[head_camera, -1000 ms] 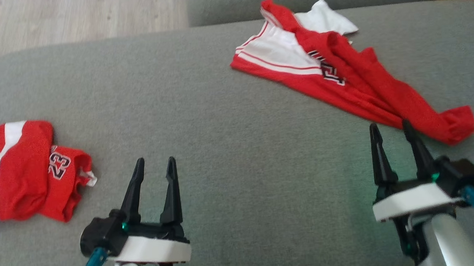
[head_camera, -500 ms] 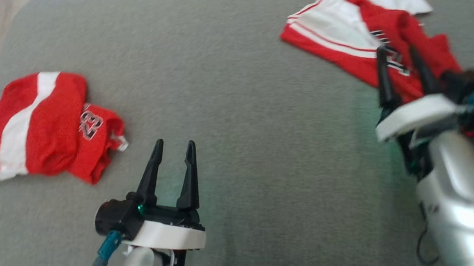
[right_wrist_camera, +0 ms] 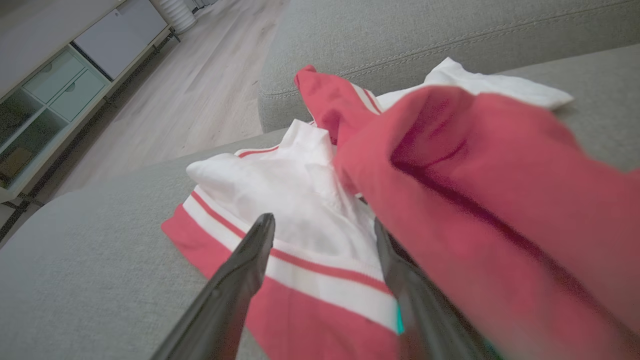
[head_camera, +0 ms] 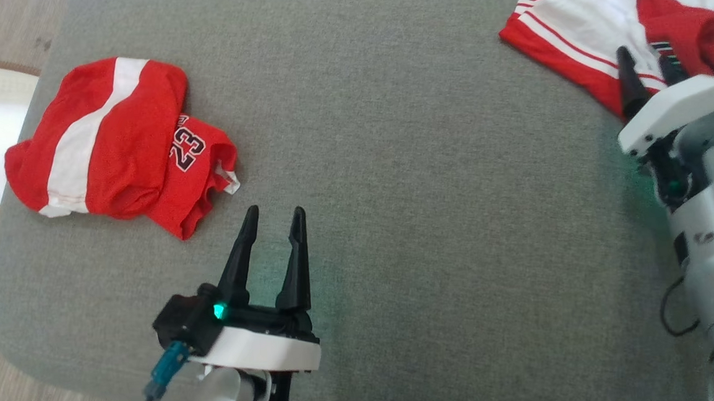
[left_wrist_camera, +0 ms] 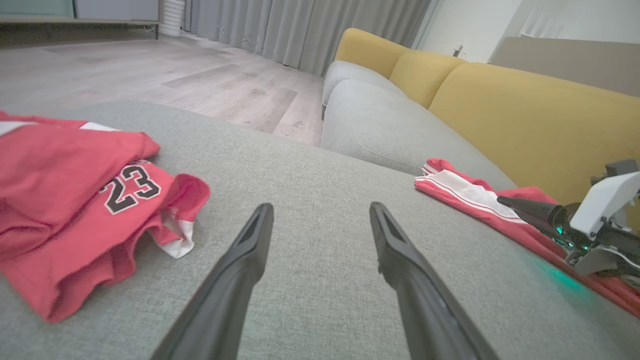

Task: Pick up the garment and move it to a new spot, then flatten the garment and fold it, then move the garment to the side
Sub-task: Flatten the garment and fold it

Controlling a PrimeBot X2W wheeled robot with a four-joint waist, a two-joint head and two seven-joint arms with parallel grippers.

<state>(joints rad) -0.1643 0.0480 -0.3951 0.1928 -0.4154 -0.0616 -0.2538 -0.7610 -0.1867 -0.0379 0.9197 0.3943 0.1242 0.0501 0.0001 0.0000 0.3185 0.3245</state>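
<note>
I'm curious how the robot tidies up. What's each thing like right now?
left gripper, open, empty, over the grey cushion.
right gripper, open, at the rumpled jersey.
rumpled jersey, crumpled, unfolded, lying on the cushion.
number 23 garment, folded in a bundle, lying apart.

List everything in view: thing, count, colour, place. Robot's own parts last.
number 23 jersey: one, red with a white stripe, bundled at the seat cushion's left end
red-and-white garment: one, crumpled at the cushion's far right
seat cushion: one, grey, under both garments
sofa back: one, yellow, behind the cushions
floor: pale wood, beyond the sofa
curtains: grey, far wall
cabinet: one, white, beside the floor
left gripper: open, over bare cushion near the jersey
right gripper: open, fingers over the red-and-white garment
</note>
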